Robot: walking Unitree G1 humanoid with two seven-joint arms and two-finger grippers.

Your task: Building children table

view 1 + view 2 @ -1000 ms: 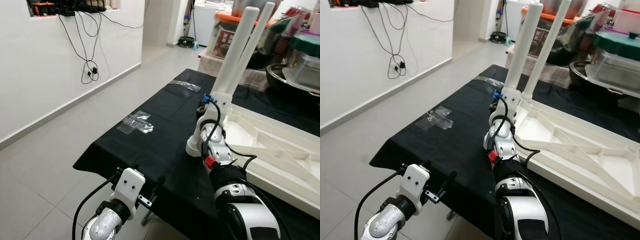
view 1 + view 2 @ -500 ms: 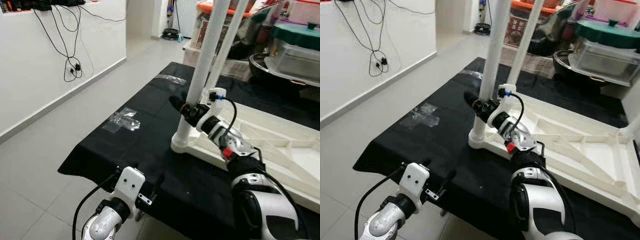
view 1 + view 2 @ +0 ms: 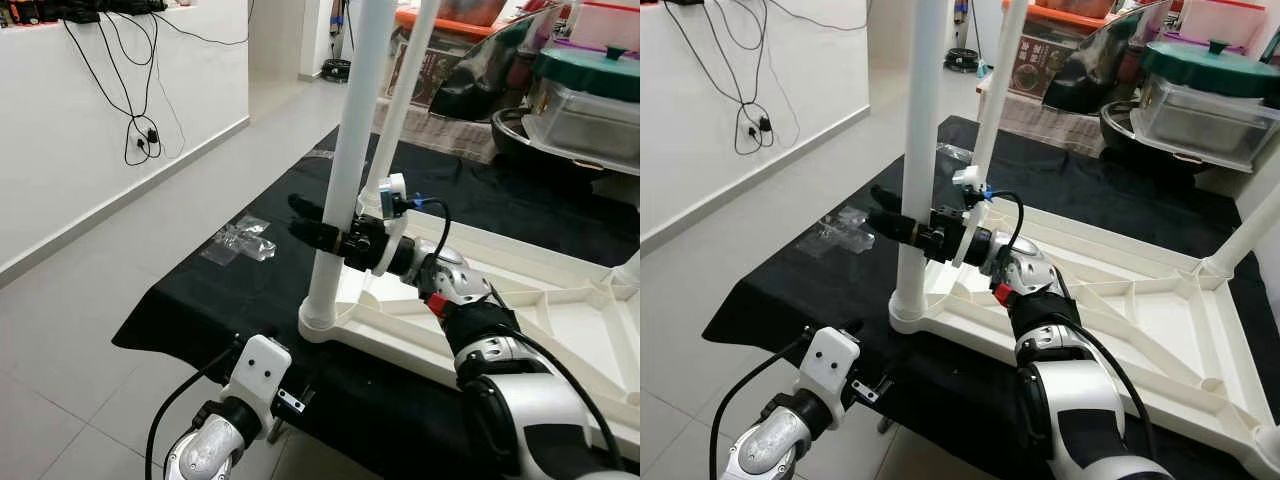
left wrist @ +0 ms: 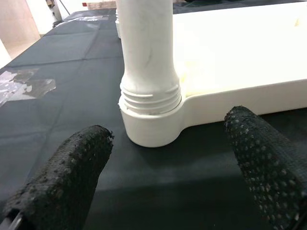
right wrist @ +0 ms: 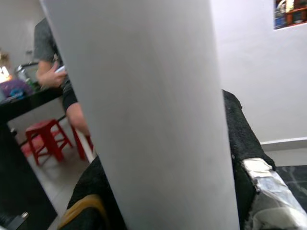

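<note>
Two black fingers of the right gripper (image 3: 322, 226) pinched the near leg (image 3: 345, 170) above its socket at the tabletop's (image 3: 1160, 330) 9 o'clock corner; turning it squarely would seat the thread. I counted at least three upright legs there. The left gripper (image 4: 168, 158) waited, fingers spread.

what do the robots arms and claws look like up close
Both arms are silver metal with black joints and looping black cables. The right arm has a red tag, a blue connector and a white camera block. Each claw, left claw and right claw, has two long black fingers with dotted rubber texture.
</note>
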